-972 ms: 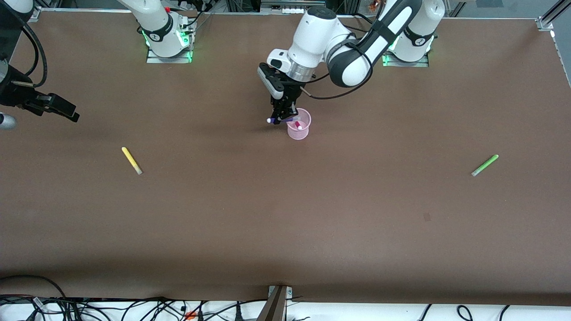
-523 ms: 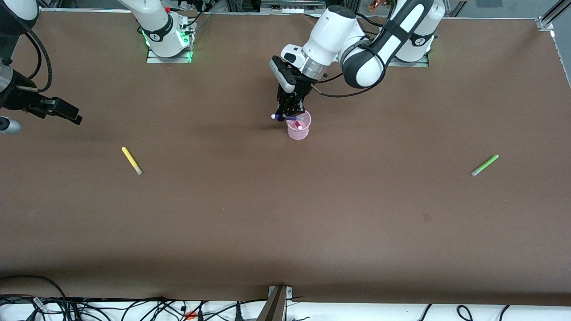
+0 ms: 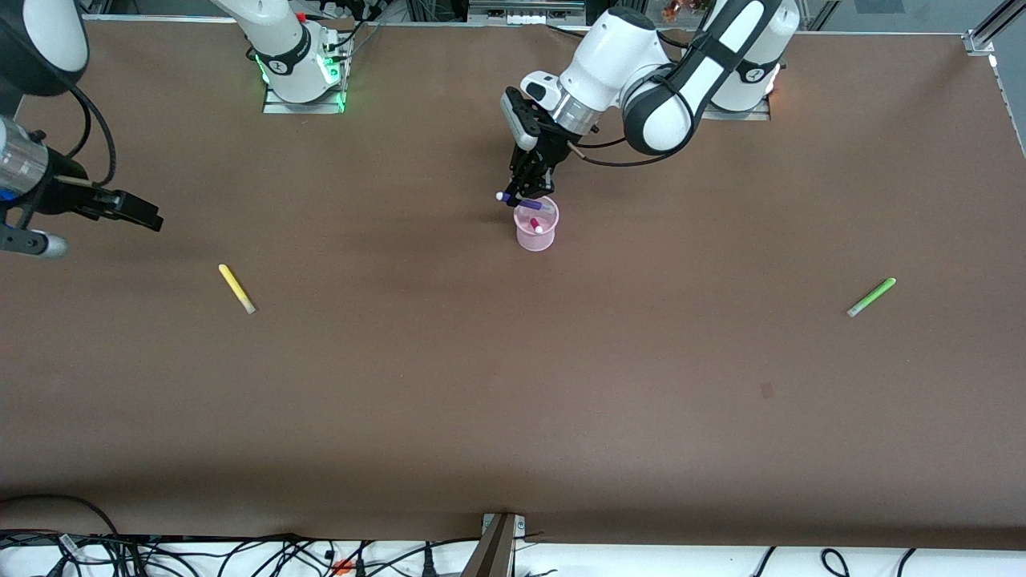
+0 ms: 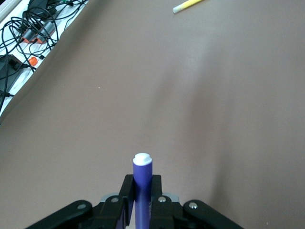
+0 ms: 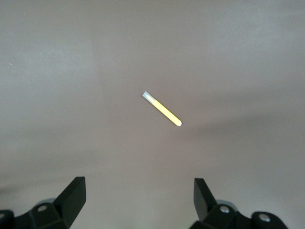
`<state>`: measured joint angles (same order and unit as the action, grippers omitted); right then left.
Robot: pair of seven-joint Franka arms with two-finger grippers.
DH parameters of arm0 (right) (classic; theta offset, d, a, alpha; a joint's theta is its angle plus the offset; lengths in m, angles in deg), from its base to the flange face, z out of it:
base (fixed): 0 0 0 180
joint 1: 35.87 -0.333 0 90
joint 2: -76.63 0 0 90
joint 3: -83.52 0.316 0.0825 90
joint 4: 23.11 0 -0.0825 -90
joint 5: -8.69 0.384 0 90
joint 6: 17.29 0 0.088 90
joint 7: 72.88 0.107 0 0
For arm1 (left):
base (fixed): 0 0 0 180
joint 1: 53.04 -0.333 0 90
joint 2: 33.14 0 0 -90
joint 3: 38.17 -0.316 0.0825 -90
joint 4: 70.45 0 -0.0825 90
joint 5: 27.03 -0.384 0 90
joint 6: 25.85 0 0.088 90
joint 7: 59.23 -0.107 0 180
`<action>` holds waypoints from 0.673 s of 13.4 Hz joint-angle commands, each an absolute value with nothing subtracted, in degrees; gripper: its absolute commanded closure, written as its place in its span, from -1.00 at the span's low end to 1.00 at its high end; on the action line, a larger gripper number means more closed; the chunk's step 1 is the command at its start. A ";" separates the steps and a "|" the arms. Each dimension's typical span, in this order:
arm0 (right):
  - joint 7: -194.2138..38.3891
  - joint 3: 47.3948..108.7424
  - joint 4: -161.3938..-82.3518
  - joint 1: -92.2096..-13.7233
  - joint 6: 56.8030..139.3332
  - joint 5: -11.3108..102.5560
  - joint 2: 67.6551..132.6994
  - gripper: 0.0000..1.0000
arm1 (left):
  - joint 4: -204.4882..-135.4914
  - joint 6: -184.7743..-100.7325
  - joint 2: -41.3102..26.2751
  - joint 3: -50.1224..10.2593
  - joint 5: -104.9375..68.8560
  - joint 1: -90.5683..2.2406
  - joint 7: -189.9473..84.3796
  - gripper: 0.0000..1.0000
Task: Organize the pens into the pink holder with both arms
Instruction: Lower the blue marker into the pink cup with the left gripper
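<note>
Pale pink and translucent, the pink holder (image 3: pixel 536 230) stands on the brown tabletop (image 3: pixel 513 385) near the arms' bases, and you can see the magenta pen (image 3: pixel 536 225) inside it. Your left gripper (image 3: pixel 525 192) hangs over the holder's rim, its fingers pinching the purple pen (image 4: pixel 142 186) roughly level. Your right gripper (image 5: pixel 138 195) hovers over the tabletop at the right arm's end, fingers spread wide, with the yellow pen (image 3: pixel 236 288) lying below. The green pen (image 3: pixel 871 296) lies at the left arm's end
</note>
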<state>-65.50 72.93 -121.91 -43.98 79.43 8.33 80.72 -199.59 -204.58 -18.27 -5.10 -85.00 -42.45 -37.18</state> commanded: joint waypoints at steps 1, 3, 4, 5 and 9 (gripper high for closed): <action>-65.41 73.67 -120.67 -42.99 78.86 7.99 80.93 -0.99 | -200.80 -205.41 -19.17 -4.60 -88.55 -43.81 -36.30 1.00; -65.67 73.50 -120.50 -42.90 79.04 7.72 79.80 -0.99 | -200.27 -205.41 -18.03 -4.60 -88.56 -43.72 -36.30 1.00; -65.67 73.41 -120.41 -42.90 79.47 7.72 79.53 -0.99 | -200.09 -205.41 -17.59 -4.60 -88.56 -43.55 -36.30 1.00; -65.76 73.24 -120.67 -42.81 80.44 7.72 79.61 -0.99 | -199.92 -205.33 -17.32 -4.60 -88.47 -43.11 -36.30 1.00; -66.11 72.62 -121.03 -42.64 81.68 7.72 80.14 -0.99 | -196.50 -205.33 -12.94 -4.60 -88.38 -42.84 -36.30 1.00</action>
<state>-65.50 72.27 -120.69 -43.29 81.11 8.24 80.39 -199.53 -204.80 -16.11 -4.90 -86.78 -42.80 -37.18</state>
